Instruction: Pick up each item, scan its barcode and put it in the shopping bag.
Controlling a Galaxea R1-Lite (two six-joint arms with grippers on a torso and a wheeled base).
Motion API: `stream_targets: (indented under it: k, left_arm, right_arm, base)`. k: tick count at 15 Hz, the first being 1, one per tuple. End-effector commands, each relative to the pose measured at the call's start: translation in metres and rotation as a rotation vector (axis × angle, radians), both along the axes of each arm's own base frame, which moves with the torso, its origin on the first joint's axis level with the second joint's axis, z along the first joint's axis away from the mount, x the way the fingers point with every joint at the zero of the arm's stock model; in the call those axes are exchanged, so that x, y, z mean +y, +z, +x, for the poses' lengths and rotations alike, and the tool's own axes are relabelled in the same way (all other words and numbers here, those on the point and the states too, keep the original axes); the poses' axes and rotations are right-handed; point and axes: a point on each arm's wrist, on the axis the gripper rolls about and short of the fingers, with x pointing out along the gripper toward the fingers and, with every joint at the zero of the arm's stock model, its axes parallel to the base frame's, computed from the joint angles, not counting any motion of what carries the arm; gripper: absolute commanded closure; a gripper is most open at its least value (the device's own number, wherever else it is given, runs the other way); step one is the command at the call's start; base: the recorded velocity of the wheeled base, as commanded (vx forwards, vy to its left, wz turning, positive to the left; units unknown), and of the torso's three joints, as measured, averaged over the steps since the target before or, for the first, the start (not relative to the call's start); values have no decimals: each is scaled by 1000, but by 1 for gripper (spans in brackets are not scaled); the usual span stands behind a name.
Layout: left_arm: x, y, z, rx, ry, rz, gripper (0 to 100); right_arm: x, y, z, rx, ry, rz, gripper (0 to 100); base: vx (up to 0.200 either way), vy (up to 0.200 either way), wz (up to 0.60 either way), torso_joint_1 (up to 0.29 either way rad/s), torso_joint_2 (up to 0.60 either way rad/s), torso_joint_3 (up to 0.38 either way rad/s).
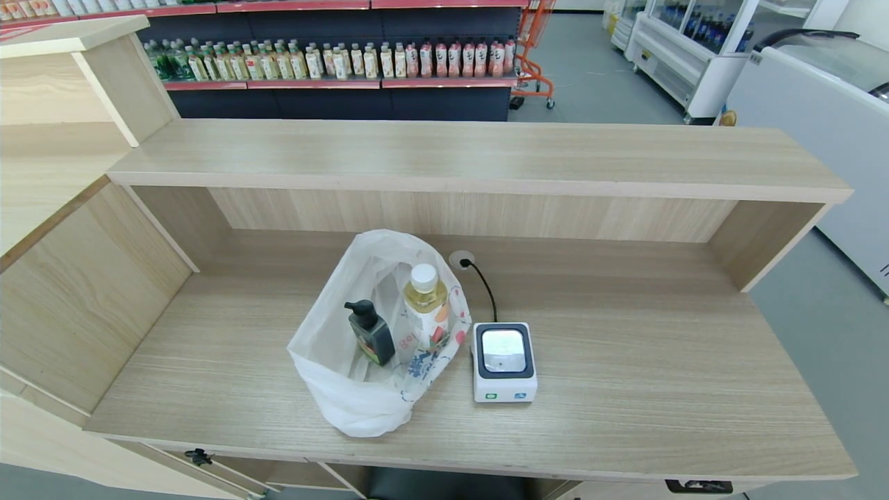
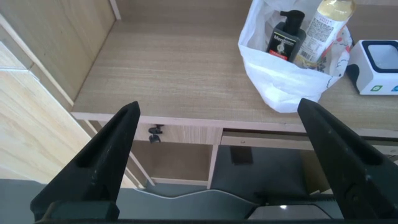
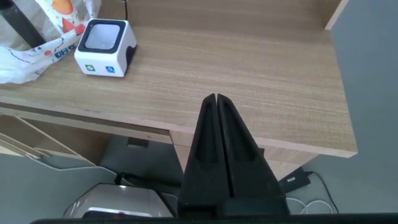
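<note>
Presently found the left fingers (image 2: 109, 158) spread wide apart, gripping nothing, held out in front of the near edge of the desk (image 2: 174, 74) toward its left end, well apart from the bag. Found the right fingers (image 3: 216, 109) pressed flat together, likewise empty, held out in front of the desk's near edge toward its right end.

Located the shopping bag (image 1: 351, 396), thin white plastic with print on one side, standing open on the desk left of centre. Noted two items inside it: a dark pump bottle (image 1: 371, 337) upright toward the bag's left side, and a taller bottle (image 1: 425, 305) with a white cap and pale yellow contents just to its right. Could not settle whether the two touch.

Placed the scanner (image 1: 504, 361), a white box with a dark-framed glass top, on the desk just right of the bag, with the bag's printed side against or nearly against it. Traced a black cable (image 1: 486, 288) from the scanner's rear to a round port (image 1: 461, 260) in the desk behind the bag.

Observed a raised ledge (image 1: 486, 153) along the desk's far side. Beyond it, noted a shelf (image 1: 312, 84) lined with drink bottles, an orange cart (image 1: 535, 62), and white freezer cabinets (image 1: 819, 111) at right.
</note>
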Motion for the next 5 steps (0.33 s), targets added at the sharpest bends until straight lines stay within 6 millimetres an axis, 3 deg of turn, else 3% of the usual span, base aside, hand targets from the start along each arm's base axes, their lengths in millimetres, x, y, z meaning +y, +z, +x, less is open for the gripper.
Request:
stream_targets:
  k: [1,5]
  left_arm:
    - [0,0,0,0,0,-1,0]
    - [0,0,0,0,0,-1,0]
  right_arm:
    - [0,0,0,2,0,-1,100]
    - [0,0,0,3,0,-7,100]
  base:
    - [0,0,0,0,0,0]
    - [0,0,0,0,0,0]
